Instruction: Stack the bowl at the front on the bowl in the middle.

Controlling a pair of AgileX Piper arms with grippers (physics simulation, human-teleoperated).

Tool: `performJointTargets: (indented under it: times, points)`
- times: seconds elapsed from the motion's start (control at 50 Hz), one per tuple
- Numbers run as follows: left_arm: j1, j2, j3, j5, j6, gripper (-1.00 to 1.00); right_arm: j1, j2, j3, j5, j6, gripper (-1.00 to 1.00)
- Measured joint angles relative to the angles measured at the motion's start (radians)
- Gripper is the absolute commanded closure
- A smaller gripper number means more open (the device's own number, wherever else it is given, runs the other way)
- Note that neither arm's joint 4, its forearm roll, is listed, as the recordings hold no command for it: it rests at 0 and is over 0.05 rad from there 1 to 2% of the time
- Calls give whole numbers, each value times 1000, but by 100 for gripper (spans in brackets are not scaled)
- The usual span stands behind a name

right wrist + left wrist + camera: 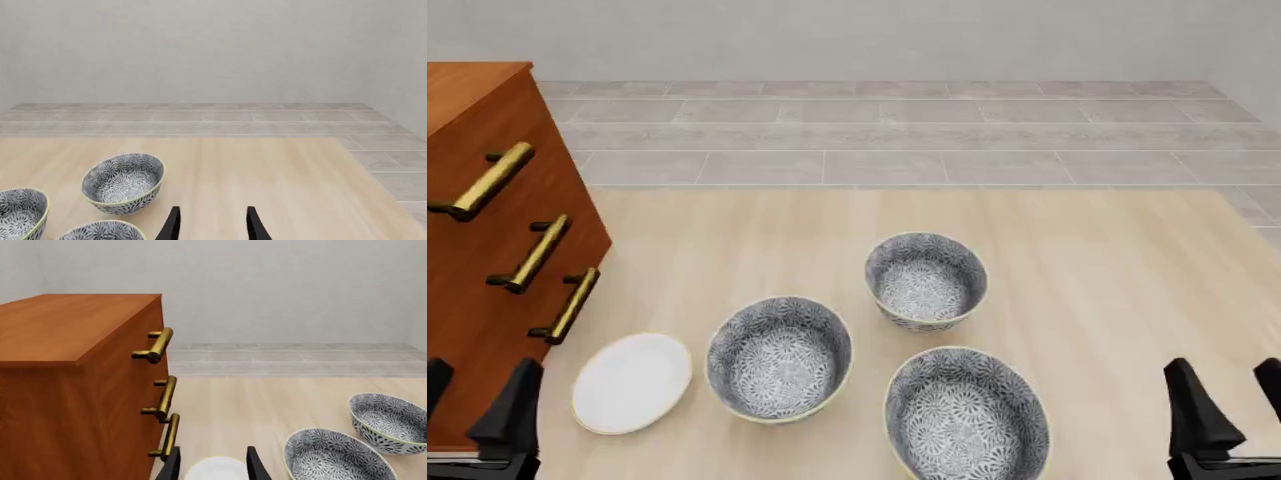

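Step in hand: start, nothing grasped. Right hand (1228,420) fingers apart, empty; left hand (474,405) fingers apart, empty, both low at near edge of surface (1094,260).

Front bowl (968,415) just left of right hand, on surface. Middle bowl (779,357) further left, between front bowl and plate (631,382); rims near, not touching. Third bowl (925,280) beyond.

Next, likely: right hand swings left, closes on front bowl's rim, lifts, carries over middle bowl.

No brands or writing visible.

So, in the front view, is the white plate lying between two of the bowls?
No, the white plate lies at the left of all three bowls, between the wooden drawer cabinet and the nearest bowl.
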Motion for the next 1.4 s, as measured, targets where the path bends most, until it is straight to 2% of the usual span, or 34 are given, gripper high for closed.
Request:
performJointTargets:
  times: [0.2, 0.6, 0.84, 1.1, 1.26, 1.4]
  points:
    - [4, 3, 0, 0, 4, -100, -5, 3, -2, -1, 1, -100]
    - [-3, 26, 1, -13, 7, -100, 114, 27, -1, -1, -30, -100]
    - [-4, 53, 1, -36, 6, -100, 119, 299, -100, -127, -47, -100]
    - [-3, 80, 1, -60, 3, -100, 130, 516, -218, -148, -78, -100]
    - [-3, 94, 1, -73, 2, -100, 167, 666, -263, -152, -79, -100]
    - [0, 109, 1, -86, 2, -100, 210, 861, -416, -98, -76, -100]
